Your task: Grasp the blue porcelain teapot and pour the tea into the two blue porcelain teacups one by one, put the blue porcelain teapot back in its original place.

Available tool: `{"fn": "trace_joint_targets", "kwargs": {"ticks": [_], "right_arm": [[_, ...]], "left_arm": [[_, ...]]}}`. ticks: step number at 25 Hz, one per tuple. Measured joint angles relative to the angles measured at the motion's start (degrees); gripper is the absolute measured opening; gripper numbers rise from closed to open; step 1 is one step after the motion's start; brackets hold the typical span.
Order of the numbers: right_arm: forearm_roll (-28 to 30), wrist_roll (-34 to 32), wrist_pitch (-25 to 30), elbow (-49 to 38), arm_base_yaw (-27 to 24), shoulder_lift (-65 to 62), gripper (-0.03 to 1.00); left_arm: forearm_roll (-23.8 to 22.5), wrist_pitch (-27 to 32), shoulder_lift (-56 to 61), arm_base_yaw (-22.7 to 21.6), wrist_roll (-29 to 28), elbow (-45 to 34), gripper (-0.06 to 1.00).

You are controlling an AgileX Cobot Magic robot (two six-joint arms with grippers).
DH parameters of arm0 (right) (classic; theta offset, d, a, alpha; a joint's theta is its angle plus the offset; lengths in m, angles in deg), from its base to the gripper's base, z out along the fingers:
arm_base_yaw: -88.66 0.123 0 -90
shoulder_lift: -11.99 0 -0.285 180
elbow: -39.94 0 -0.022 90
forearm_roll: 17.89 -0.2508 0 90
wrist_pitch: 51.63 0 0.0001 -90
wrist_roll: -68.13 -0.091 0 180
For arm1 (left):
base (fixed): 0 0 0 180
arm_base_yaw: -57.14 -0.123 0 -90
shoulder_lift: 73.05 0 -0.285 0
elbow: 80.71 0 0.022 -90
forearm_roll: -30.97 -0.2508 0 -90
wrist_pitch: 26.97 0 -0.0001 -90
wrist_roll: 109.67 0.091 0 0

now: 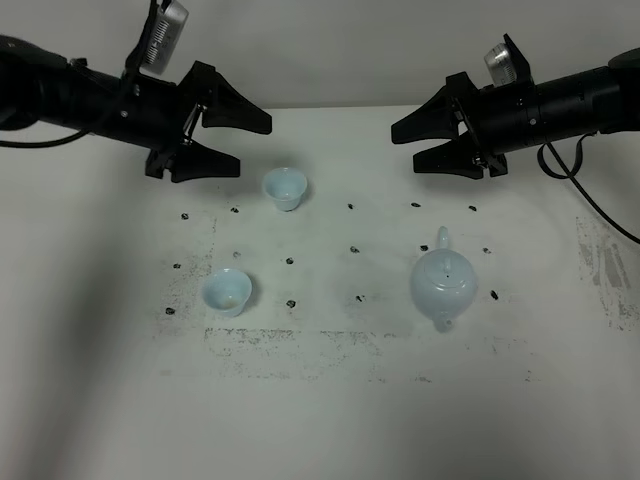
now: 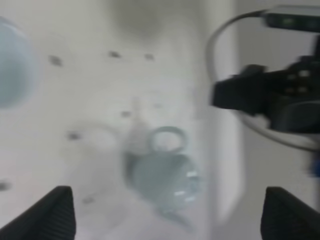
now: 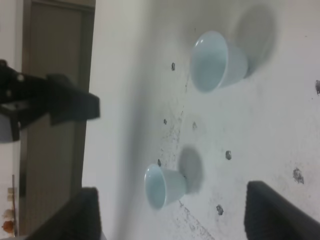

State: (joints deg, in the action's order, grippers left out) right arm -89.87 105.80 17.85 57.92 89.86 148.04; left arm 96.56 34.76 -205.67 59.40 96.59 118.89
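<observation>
Both arms [image 1: 80, 95] [image 1: 570, 105] reach inward over my white counter [image 1: 320, 420]; left tool [image 1: 252, 146] and right tool [image 1: 405, 150] gape wide, empty. The pale blue round porcelain teapot [image 1: 443, 285] stands on it, right of centre.

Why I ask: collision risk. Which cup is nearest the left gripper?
The rear cup, close beside the left gripper; the front cup stands well clear of it.
</observation>
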Motion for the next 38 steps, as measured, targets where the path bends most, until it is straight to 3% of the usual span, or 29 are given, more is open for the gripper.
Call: {"fn": "trace_joint_targets", "kwargs": {"ticks": [8,12,20,22,29,38], "right_arm": [[0.0,0.0,0.0,0.0,0.0,0.0,0.58],[0.0,0.0,0.0,0.0,0.0,0.0,0.58],[0.5,0.0,0.0,0.0,0.0,0.0,0.58],[1.0,0.0,0.0,0.0,0.0,0.0,0.58],[2.3,-0.3,0.0,0.0,0.0,0.0,0.58],[2.4,-0.4,0.0,0.0,0.0,0.0,0.58]], "left_arm": [[-30.8,1.3,1.5,-0.1,-15.4,13.4,0.69],[-47.5,5.5,3.5,-0.2,-21.4,15.0,0.69],[-64.3,6.5,9.9,-0.3,-23.8,12.7,0.68],[-66.1,6.5,12.5,-1.1,-23.9,10.6,0.68],[-65.6,6.5,26.1,-6.3,-24.0,-5.0,0.68],[-62.7,6.5,51.7,-6.5,-23.2,-29.3,0.68]]}}
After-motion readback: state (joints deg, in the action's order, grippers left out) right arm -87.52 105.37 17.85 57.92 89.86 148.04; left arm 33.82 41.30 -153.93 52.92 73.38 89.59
